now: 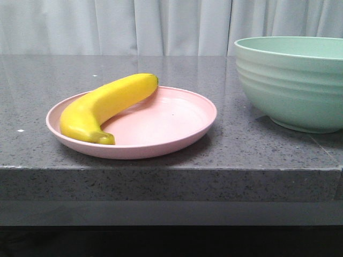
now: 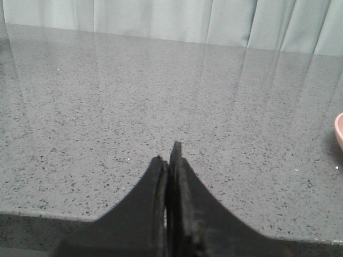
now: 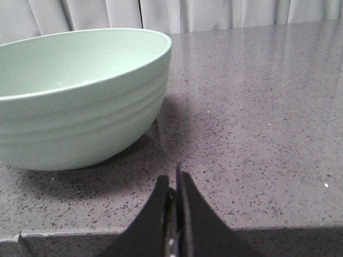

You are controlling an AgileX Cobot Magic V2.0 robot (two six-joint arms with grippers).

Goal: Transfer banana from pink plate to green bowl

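The yellow banana (image 1: 107, 104) lies on the left half of the pink plate (image 1: 177, 120), near the table's front edge. The pale green ridged bowl (image 1: 295, 83) stands to the right of the plate and looks empty. It also shows in the right wrist view (image 3: 80, 107). No gripper shows in the front view. My left gripper (image 2: 168, 156) is shut and empty over bare table, with the plate's rim (image 2: 339, 131) far off at the edge of its view. My right gripper (image 3: 174, 179) is shut and empty at the table's front edge, just in front of the bowl.
The speckled grey stone table (image 1: 32, 85) has a front edge (image 1: 161, 168) right below the plate. A white curtain (image 1: 134, 27) hangs behind the table.
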